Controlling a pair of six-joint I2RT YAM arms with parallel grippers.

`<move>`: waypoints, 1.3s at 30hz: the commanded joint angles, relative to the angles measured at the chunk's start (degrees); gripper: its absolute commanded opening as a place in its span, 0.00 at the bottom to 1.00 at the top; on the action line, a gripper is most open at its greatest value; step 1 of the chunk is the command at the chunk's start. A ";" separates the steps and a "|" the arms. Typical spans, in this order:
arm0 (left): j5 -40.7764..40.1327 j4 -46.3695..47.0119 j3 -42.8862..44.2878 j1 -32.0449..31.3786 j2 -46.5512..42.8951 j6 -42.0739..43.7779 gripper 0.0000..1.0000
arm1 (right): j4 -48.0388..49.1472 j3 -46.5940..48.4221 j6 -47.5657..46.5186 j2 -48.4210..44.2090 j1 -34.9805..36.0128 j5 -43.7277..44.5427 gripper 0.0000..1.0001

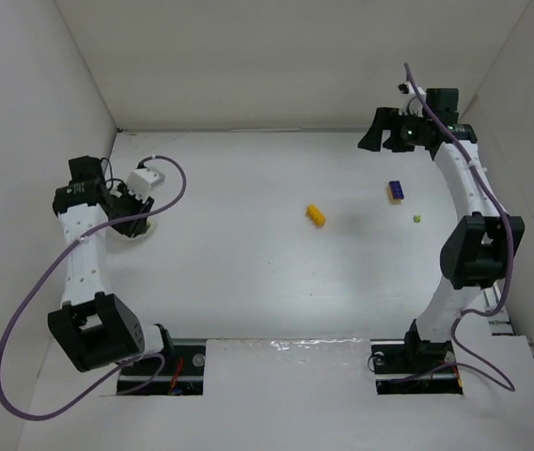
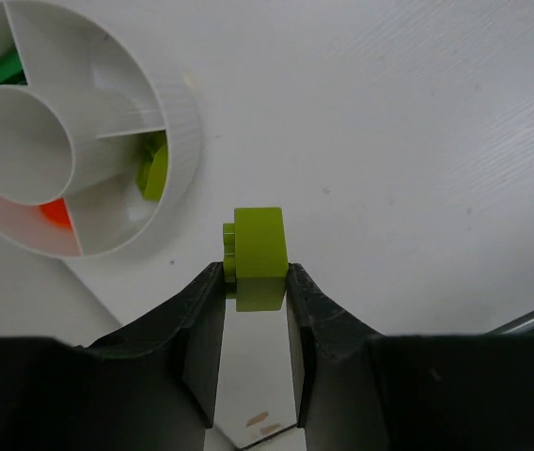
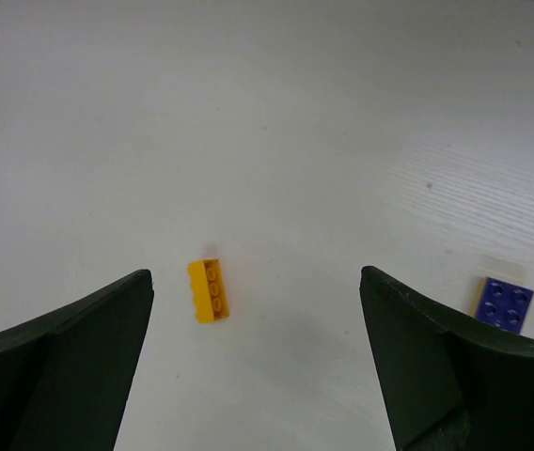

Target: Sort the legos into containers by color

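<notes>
My left gripper (image 2: 256, 272) is shut on a lime brick (image 2: 259, 244), held just right of the round white bowl (image 2: 180, 113). The bowl is split into compartments that hold a green brick (image 2: 6, 68), a lime brick (image 2: 154, 169) and a red-orange brick (image 2: 55, 214). In the top view the left gripper (image 1: 135, 214) hangs over the bowl (image 1: 133, 235) at the left. My right gripper (image 3: 256, 277) stands wide open and holds nothing, high above a yellow brick (image 3: 209, 290) and a purple-blue brick (image 3: 504, 304).
On the table lie the yellow brick (image 1: 315, 214) in the middle, the purple-blue brick (image 1: 396, 190) to its right and a tiny lime piece (image 1: 417, 218). White walls close in the back and both sides. The right gripper (image 1: 374, 133) is at the back right.
</notes>
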 commanded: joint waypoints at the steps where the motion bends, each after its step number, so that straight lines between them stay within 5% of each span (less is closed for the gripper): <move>1: -2.94 -8.08 4.96 3.08 1.14 11.99 0.00 | -0.92 2.79 -0.64 -0.05 -2.43 -5.93 0.95; 20: -12.00 8.79 2.85 4.93 6.07 27.37 0.02 | -0.57 2.53 -2.31 -0.14 2.32 2.07 0.99; 39: -7.70 3.35 10.15 4.32 14.86 30.63 0.03 | -1.09 3.05 -2.31 0.92 2.84 3.65 0.99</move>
